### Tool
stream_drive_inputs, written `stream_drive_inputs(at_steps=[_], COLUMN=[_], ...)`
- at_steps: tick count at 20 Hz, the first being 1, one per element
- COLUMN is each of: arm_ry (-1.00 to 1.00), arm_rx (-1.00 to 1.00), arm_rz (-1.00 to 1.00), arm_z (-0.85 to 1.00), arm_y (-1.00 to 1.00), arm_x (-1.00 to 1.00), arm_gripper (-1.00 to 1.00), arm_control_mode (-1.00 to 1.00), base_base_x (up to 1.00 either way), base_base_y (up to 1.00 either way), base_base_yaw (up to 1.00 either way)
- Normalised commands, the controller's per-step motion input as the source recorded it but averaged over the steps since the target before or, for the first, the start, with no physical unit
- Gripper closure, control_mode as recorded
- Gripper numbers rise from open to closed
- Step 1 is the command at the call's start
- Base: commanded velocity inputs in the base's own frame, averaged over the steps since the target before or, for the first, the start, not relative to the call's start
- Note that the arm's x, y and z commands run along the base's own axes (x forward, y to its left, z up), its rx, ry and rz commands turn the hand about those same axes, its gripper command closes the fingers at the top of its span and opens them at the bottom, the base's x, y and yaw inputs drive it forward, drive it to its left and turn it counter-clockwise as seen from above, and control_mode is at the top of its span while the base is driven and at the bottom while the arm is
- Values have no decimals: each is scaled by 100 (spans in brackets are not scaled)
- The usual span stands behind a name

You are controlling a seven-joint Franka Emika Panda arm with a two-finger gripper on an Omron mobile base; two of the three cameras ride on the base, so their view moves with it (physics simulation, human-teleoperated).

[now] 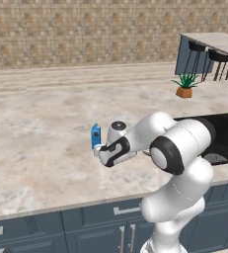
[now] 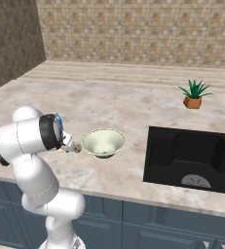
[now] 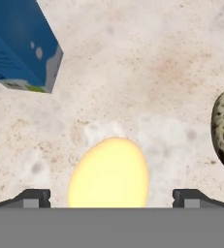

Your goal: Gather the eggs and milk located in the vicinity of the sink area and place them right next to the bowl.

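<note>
The hand (image 3: 111, 196) is gaping wide, holding nothing, straddling the pale yellow egg (image 3: 108, 173) whose lower part is being cut off; the blue milk carton (image 3: 21, 46) is standing near it on the marbled surface (image 3: 133, 72).

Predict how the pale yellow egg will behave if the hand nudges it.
The smooth, rounded pale yellow egg lies loose on the flat marble counter, so it would probably roll. Its glossy curve may slip between the open hand.

Kitchen: marble counter (image 1: 46, 148), black sink (image 2: 192, 155)

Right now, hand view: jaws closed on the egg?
No. The gripper stands wide open, its tips apart on either side of the pale yellow egg, which lies on the counter.
</note>
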Motion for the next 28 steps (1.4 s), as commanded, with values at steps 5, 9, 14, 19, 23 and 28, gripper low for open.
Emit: stream_drive_inputs(at_steps=[5,9,14,19,23,28], arm_ry=[0,0,-1,-4,-2,-5], arm_rx=[0,0,0,0,0,-5], arm_rz=[0,0,0,-1,-5,-10], arm_z=[0,0,0,2,31,16], arm_y=[0,0,0,0,0,-6], arm_x=[3,0,0,-10,-63,-69], arm_gripper=[-100,100,100,100,100,100], arm_control_mode=[-100,-100,-100,-100,-100,-100], base_base_x=[0,0,0,0,0,0], base_base_y=[0,0,0,0,0,0], base_base_yaw=[0,0,0,0,0,0])
